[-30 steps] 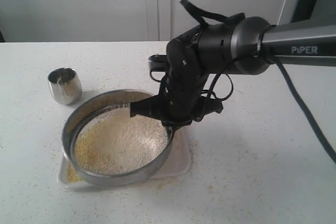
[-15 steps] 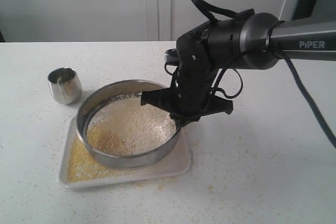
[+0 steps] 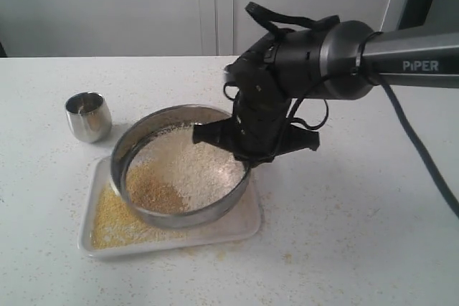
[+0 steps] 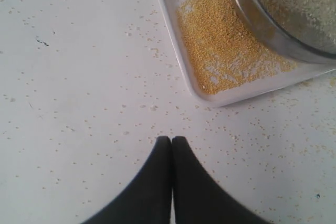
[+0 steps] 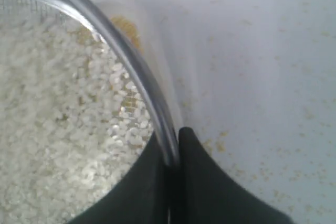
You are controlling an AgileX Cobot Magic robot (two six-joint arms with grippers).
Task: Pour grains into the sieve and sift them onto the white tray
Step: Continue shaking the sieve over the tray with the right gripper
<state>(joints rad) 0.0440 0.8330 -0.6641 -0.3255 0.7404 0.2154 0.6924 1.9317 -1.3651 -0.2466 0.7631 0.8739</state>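
So, sifting step: we had the right gripper (image 5: 172, 153) clamped on the sieve (image 3: 172, 218) rim, centre-left of frame, over the white tray (image 3: 247, 226). Grains (image 3: 190, 170) sat inside; left gripper (image 4: 171, 141) closed, empty. Next move likely needed a level shake, kept above the tray.

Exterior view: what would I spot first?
A big black arm reaches in from the right, its right gripper pinching the rim of a shiny round sieve mid-table. Whitish grains lie inside it, and yellow bits lie piled on the white tray beneath, at its left end. A small steel cup stands behind, farther left.
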